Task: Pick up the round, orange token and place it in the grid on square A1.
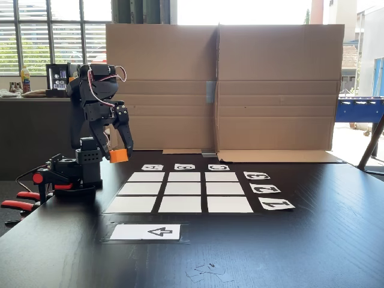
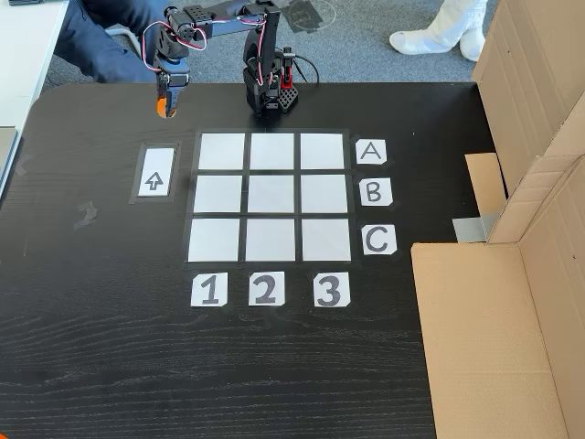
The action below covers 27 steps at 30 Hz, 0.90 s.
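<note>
The orange token point(image 1: 119, 156) is pinched in the tool point(image 1: 120, 155) and held up off the dark surface point(image 1: 312, 240), left of the grid point(image 1: 181, 192) in a fixed view. From above, the token point(image 2: 163, 106) is seen near the arrow card point(image 2: 154, 174), outside the grid point(image 2: 271, 199). Square A1 point(image 2: 222, 152) is left bare, like the other eight. Cardboard walls point(image 1: 222, 90) are stood behind it all.

My pincer point(image 1: 122, 152) grips the orange token point(image 1: 119, 156) above the table. It hangs beside the white grid point(image 2: 270, 197), outside square A1 point(image 2: 221, 151).
</note>
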{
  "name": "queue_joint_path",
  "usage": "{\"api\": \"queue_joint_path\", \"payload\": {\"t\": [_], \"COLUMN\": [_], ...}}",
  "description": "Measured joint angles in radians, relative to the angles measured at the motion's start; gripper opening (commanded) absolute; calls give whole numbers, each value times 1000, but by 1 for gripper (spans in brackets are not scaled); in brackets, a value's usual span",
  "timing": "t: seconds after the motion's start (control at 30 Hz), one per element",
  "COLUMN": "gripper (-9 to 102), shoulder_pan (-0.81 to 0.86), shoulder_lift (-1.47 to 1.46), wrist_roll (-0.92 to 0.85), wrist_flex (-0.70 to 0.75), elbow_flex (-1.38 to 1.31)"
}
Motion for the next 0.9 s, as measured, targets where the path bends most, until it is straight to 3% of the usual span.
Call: {"api": "queue_joint_path", "payload": {"t": [0.4,0.9], "gripper": [0,0], "shoulder_pan": [-101,-127], "shoulder_lift": [295,379], "wrist_roll": [-2,-2], "wrist_flex": [-8,-207], "elbow_flex": [382,723]}}
